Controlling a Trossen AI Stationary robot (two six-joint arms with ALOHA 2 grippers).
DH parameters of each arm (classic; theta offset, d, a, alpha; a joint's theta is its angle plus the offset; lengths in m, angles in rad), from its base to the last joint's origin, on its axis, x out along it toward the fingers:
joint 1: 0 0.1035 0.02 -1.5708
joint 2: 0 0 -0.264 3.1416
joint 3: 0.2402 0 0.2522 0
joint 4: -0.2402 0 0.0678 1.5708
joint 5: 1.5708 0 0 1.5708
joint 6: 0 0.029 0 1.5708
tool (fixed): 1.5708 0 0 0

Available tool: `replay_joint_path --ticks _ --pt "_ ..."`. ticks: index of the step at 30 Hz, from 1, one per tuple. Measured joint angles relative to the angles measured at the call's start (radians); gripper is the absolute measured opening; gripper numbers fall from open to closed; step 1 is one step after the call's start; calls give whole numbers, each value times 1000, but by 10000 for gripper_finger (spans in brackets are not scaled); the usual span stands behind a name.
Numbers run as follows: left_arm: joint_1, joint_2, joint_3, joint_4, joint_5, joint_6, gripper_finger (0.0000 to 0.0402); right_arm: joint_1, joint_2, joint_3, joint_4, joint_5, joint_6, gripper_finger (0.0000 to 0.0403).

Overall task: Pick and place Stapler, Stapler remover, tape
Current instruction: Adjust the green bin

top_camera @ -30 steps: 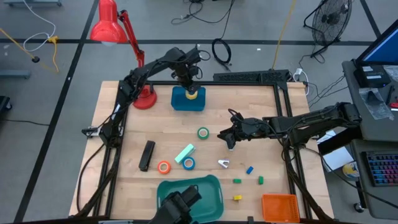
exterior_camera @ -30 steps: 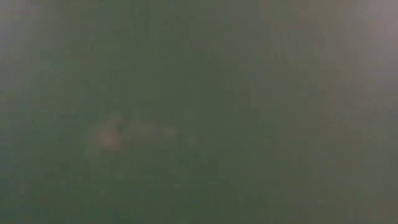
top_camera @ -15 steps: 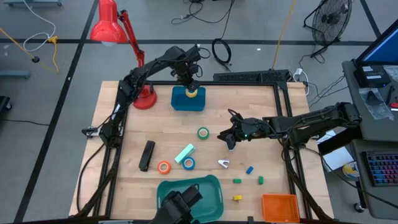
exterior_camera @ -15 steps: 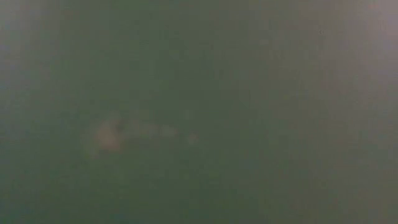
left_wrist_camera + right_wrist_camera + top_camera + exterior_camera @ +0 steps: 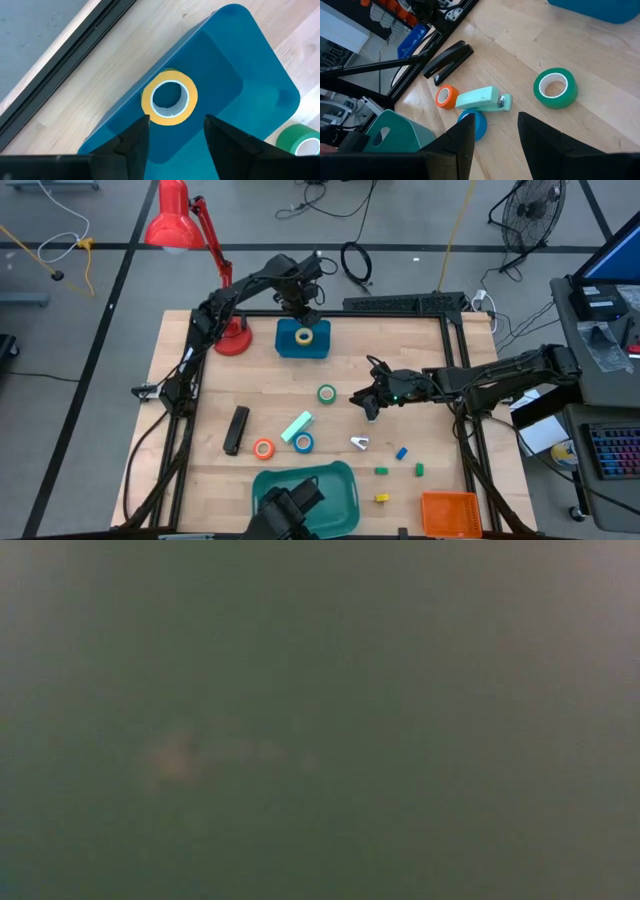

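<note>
Yellow ring-shaped tape roll [image 5: 169, 97] lies flat inside the blue plastic bin [image 5: 302, 338] at far side of the wooden counter [image 5: 400, 385]. Left hand [image 5: 172, 135] hovers right above it, fingers spread, gripping nothing.

Green tape roll [image 5: 555, 88] sits mid-counter w/ right hand [image 5: 495, 135] near it, fingers apart, empty.

Toward near edge: long black bar stapler [image 5: 448, 62], orange tape roll [image 5: 447, 96], mint-green block stapler [image 5: 483, 98] touching blue tape roll [image 5: 475, 124].

Low view shows only murk.
</note>
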State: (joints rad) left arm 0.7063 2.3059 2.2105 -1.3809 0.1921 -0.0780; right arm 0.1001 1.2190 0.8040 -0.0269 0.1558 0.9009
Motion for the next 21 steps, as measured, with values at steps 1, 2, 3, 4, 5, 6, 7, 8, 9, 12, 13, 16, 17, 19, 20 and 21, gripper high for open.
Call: replay_joint_path --ticks 1,2,3,4,5,6,7,8,9,12,13,16,17,19,20,21 --pt "0 -6 0 -6 -2 11 192 0 0 0 0 0 0 141" --pt "0 -12 2 -8 -8 20 191 0 0 0 0 0 1 141" --pt "0 -24 3 -8 -9 25 188 0 0 0 0 0 1 141" --pt "0 -40 3 -8 -10 27 185 0 0 0 0 0 1 141" --pt "0 -57 4 -6 -9 27 181 0 0 0 0 0 2 141" --pt "0 -73 5 -4 -9 27 177 0 0 0 0 0 2 141" --pt "-2 -91 5 -5 -9 27 172 0 0 0 0 -1 2 141" --pt "-4 -110 5 -7 -5 26 167 0 0 0 0 -2 2 141" --pt "-7 -130 5 -11 2 25 161 0 0 0 -1 -3 3 141" --pt "-29 -203 5 -33 51 23 140 0 0 0 -1 -22 3 141" --pt "-41 -229 5 -43 73 24 131 0 0 0 -3 -32 3 141" --pt "-93 -303 6 -91 97 22 104 3 0 0 -21 -78 20 141" --pt "-118 -325 6 -103 94 15 95 8 0 0 -33 -90 30 141" --pt "-169 -372 6 -121 82 -4 76 26 0 0 -63 -116 45 141" --pt "-200 -391 6 -130 62 -19 65 37 0 0 -85 -130 57 140" --pt "-231 -409 6 -138 40 -35 52 51 0 0 -107 -135 67 138"
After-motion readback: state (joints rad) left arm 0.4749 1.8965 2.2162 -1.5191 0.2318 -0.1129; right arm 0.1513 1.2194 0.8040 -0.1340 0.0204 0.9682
